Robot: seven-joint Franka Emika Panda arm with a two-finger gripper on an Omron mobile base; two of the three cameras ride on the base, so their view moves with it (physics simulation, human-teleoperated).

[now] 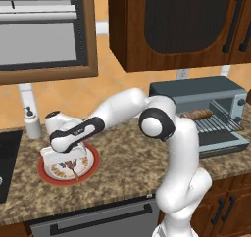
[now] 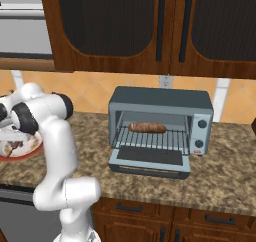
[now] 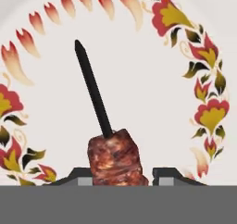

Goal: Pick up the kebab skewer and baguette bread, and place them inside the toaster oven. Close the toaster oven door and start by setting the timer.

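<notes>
Two small dark fingertips (image 3: 83, 177) stand at either side of a red-brown meat chunk on the thin kebab skewer (image 3: 109, 144), so the two-finger gripper (image 3: 118, 176) is closed narrowly around that skewer. The skewer's dark pointed stick runs away from the hand across a white plate (image 3: 152, 79) patterned with red and yellow flowers. From the left base camera, the white arm reaches down to the left and its hand sits low over this red-rimmed plate (image 1: 90, 170) on the speckled granite counter (image 1: 127, 165) — a bit of the skewer (image 1: 74, 168) pokes out beneath the hand.

Well apart to the right stands the boxy blue-grey toaster oven (image 2: 161, 106). Its drop-down door (image 2: 150, 158) with the dark glass window lies open and flat in front. On the wire rack inside rests the short golden-brown baguette bread (image 2: 147, 127), lengthwise across the opening — knobs sit on the oven's right strip.
</notes>
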